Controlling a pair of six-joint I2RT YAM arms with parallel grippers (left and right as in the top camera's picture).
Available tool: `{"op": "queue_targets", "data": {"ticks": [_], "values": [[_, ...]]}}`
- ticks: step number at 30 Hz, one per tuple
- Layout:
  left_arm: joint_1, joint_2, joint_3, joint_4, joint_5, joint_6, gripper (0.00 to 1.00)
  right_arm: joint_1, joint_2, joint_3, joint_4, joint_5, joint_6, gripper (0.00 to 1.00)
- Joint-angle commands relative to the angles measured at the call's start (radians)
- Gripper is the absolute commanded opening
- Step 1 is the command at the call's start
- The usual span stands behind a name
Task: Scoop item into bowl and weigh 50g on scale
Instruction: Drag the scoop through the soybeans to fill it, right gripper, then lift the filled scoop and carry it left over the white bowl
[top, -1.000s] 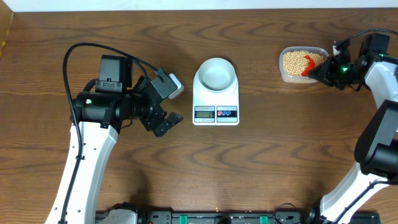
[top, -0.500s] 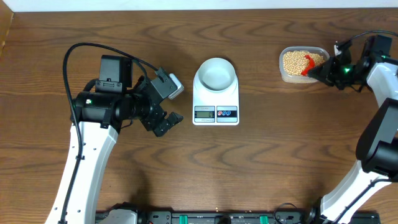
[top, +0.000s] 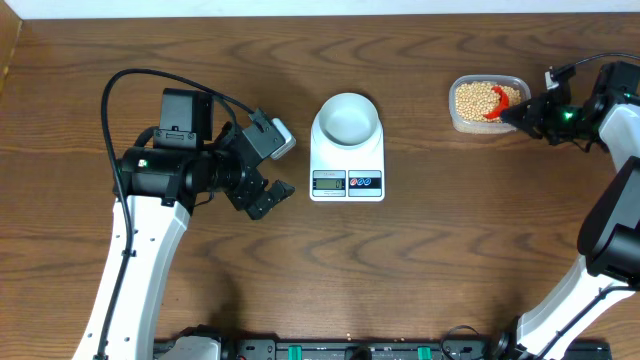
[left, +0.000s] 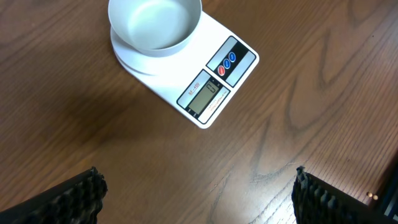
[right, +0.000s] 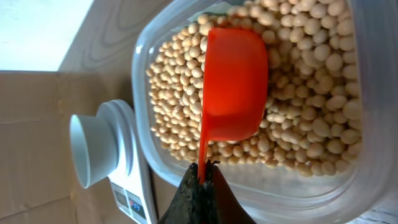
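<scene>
The item, tan-yellow beans (right: 311, 62), fills a clear plastic tub (top: 487, 124) at the back right. A red scoop (right: 233, 87) lies with its cup on the beans, and my right gripper (right: 200, 175) is shut on its thin handle at the tub's rim. From overhead the scoop (top: 497, 104) shows red beside that gripper (top: 520, 115). The empty pale bowl (top: 347, 118) stands on the white scale (top: 347, 182) at the table's centre. My left gripper (top: 280, 168) hovers left of the scale, open and empty. Its wrist view looks down on the bowl (left: 155, 23) and scale (left: 217, 81), with both fingers (left: 68, 202) spread wide.
Bare wooden table surrounds the scale, with its front edge behind the arms' bases. The bowl (right: 90, 149) and scale (right: 134, 186) show small in the right wrist view, beyond the tub's wall (right: 155, 155).
My right arm has shifted slightly to the right, and the scoop has stayed in the tub. The left arm has not moved.
</scene>
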Motion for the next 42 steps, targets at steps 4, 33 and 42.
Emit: {"op": "queue_targets", "data": {"ticks": [4,33,42], "values": [[0.003,-0.013,0.011,-0.003,0.01,0.013,0.98,-0.037,0.006,0.001,0.002,-0.108,-0.022,0.01],[0.003,-0.013,0.011,-0.003,0.01,0.013,0.97,-0.079,0.007,0.001,-0.006,-0.203,0.04,0.01],[0.003,-0.013,0.011,-0.003,0.01,0.013,0.98,-0.089,0.007,0.001,-0.005,-0.335,0.042,0.01]]}}
